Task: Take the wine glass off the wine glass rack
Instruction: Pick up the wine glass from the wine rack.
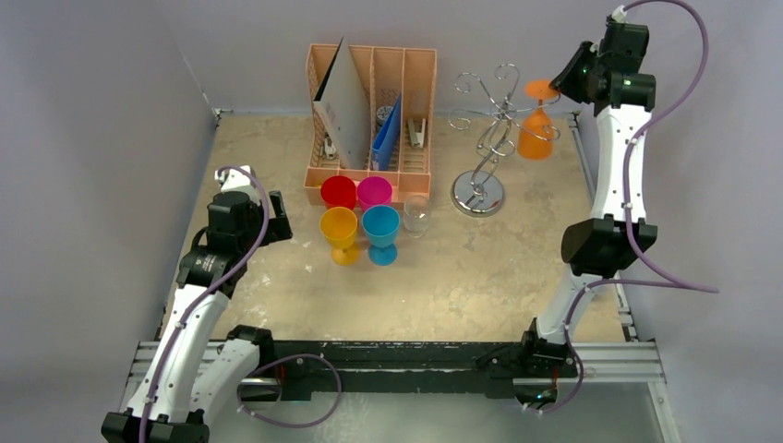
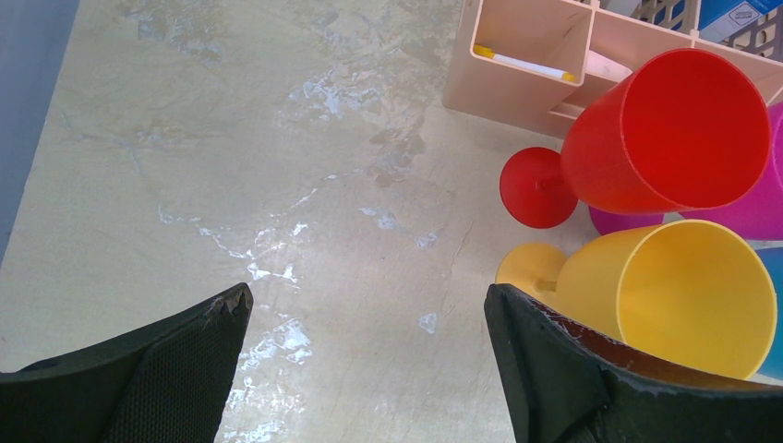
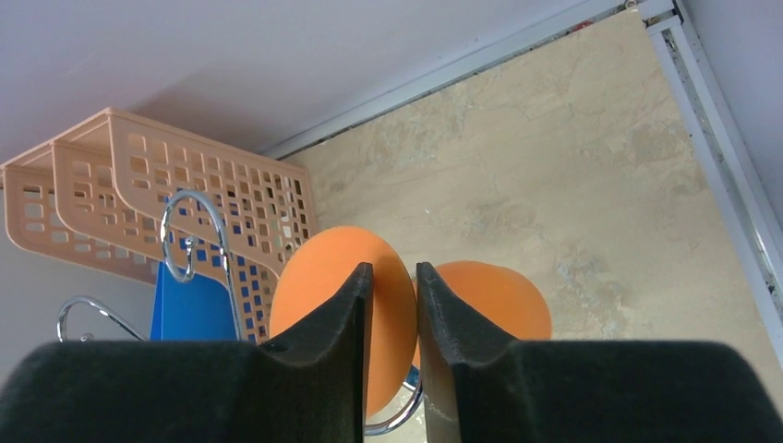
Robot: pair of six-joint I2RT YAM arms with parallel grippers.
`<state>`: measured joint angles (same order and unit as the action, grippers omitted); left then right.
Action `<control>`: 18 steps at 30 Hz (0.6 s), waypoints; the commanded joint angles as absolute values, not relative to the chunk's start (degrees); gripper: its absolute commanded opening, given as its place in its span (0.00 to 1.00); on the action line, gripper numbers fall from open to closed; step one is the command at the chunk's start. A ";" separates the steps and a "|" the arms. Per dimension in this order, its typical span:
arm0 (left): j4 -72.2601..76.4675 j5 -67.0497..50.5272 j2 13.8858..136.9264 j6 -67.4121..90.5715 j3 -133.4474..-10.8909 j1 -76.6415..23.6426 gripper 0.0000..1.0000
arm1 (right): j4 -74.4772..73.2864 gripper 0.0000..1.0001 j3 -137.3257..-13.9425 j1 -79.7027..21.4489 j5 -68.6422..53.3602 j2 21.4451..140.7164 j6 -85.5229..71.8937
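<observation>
Beige surface (image 1: 517,277): glass (image 1: 535,138) hangs on rack (image 1: 478,194) at 1 o'clock; right end effector (image 3: 394,272) nearly closed at its foot, grip indeterminate; left end effector (image 2: 369,300) wide open, empty.

Left arm (image 1: 189,309) bent low, elbow near its base, wrist pitched forward. Left tool (image 2: 367,295) angled downward, fingers spread wide. Right arm (image 1: 612,175) reared upright, stretched to the far right corner. Right tool (image 3: 394,272) held high, fingers nearly together, thin slit between; grip unclear.
</observation>
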<state>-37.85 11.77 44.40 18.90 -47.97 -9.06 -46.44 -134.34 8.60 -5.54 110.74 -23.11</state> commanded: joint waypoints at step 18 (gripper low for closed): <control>-36.82 11.30 44.73 18.46 -48.43 -8.70 0.95 | -44.20 0.00 -131.21 8.26 -6.67 104.46 -24.59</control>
